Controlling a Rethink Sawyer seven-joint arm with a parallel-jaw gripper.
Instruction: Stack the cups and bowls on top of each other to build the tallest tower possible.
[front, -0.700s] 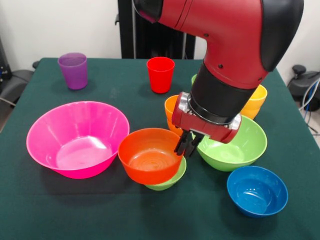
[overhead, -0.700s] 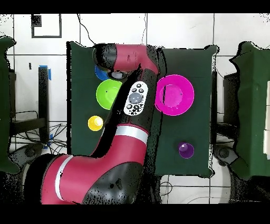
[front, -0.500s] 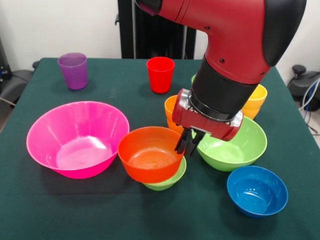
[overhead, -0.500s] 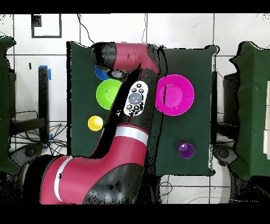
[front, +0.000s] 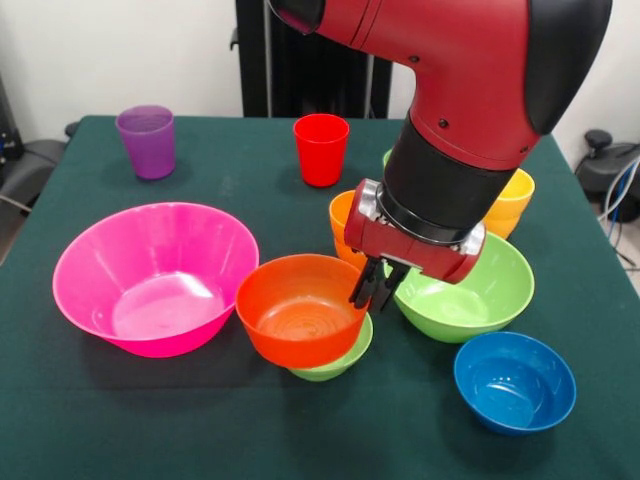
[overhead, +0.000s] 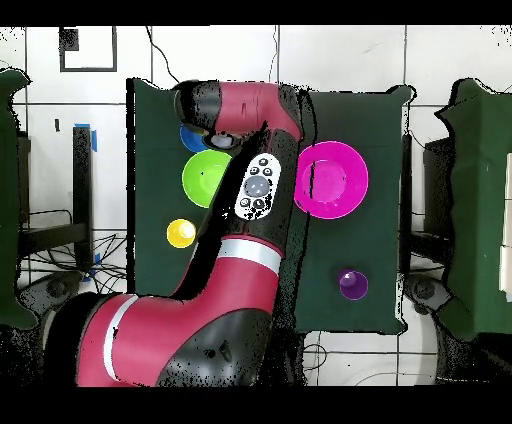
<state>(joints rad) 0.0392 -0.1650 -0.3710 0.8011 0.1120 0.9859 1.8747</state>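
Front view, frame centre: my tool (front: 374, 296) pinching the glossy red-orange plastic bowl (front: 299, 310) rim, tilted above the small lime green plastic bowl (front: 338, 356).

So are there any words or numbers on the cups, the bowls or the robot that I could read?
None can be read.
The cups and bowls are plain, like the red-orange bowl.
The white button pad on the arm has dark marks, too small to read.

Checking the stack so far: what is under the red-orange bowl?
A small lime green bowl sits under the red-orange bowl, which is held tilted above it. Only its near right rim and side show; the rest is covered. The pincer grips the red-orange bowl's rim.
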